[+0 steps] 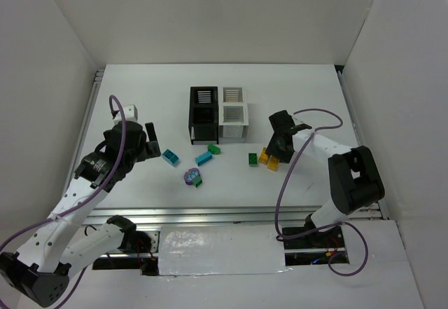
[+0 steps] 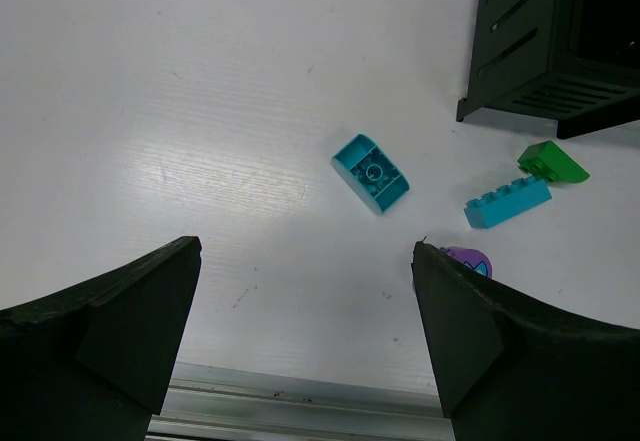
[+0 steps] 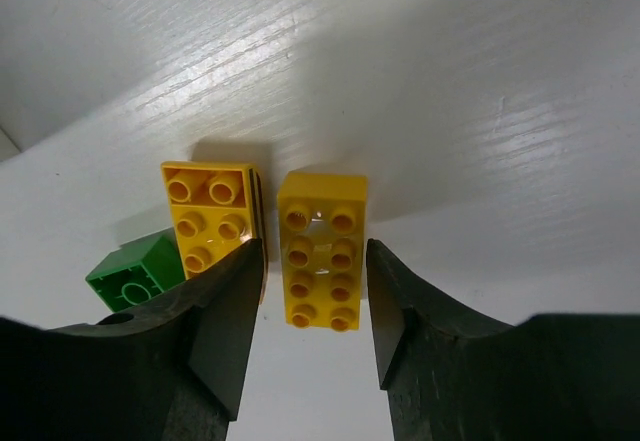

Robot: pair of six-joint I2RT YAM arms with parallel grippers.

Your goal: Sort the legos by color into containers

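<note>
The right hand is low over the desk, its fingers partly apart and straddling a yellow brick that lies flat, studs up. The right-side finger looks to be against the brick, while a thin gap shows on the other side, so the brick is not clamped. An orange brick lies just beside the yellow one, partly under the other finger, and a green brick sits against the orange one's far side. In the top view these three lie right of centre, near the containers but apart from them. The containers stand together at mid-desk, black on the left and white on the right. The left hand is above the desk's left part with its fingers spread wide, gripping nothing. Ahead of it lie a teal brick, hollow side up, a long blue brick touching a green wedge just in front of the black container, and a purple piece half hidden behind one fingertip.
</note>
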